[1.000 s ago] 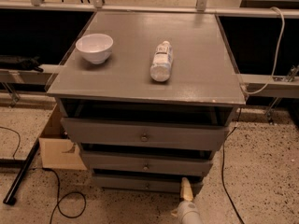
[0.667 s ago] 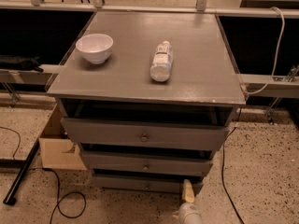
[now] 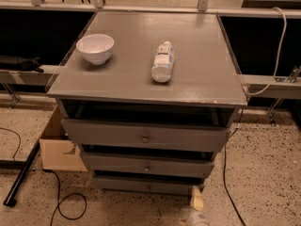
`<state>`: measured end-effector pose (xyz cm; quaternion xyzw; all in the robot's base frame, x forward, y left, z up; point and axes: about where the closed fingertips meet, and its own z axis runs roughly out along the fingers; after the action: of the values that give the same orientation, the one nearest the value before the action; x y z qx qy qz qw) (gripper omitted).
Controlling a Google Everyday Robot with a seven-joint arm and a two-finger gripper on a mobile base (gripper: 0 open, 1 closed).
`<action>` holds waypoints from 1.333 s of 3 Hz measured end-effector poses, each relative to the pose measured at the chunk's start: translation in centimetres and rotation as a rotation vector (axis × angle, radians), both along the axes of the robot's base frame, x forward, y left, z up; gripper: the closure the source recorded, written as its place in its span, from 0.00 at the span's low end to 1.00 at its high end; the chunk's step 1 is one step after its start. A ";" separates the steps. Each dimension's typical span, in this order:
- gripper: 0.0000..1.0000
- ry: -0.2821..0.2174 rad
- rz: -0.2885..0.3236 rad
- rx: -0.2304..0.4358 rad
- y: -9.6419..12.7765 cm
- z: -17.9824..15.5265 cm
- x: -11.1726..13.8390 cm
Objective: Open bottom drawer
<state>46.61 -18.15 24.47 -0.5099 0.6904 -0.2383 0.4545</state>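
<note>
Speckled floor (image 3: 265, 173), grey cabinet (image 3: 202, 65); the gripper (image 3: 197, 205) sits low beside the bottom drawer (image 3: 141, 186), right end, grip state unclear.

The slim grey painted wooden bottom drawer (image 3: 120, 184) looks matt, its small round knob (image 3: 148, 188) dull metal. The grey surface (image 3: 202, 74) has a faint sheen; the round white bowl (image 3: 95, 47) is glossy. The cream, matt gripper (image 3: 197, 209) sits by that drawer's right end.

On the cabinet (image 3: 200, 60): bowl (image 3: 95, 48) left, bottle (image 3: 162, 61) lying near centre. Box (image 3: 59, 149) left of the cabinet. Gripper (image 3: 197, 203) before its right corner, beside the bottom drawer (image 3: 141, 186).
</note>
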 end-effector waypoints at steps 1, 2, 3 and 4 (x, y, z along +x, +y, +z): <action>0.00 -0.011 0.039 -0.042 1.9 0.3 1.1; 0.00 -0.006 0.090 -0.118 5.1 -0.8 3.3; 0.00 0.032 0.084 -0.114 4.3 -3.1 2.8; 0.00 0.031 0.084 -0.115 4.3 -3.1 2.8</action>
<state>49.45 -13.83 21.35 -0.5675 0.6604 -0.2501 0.4234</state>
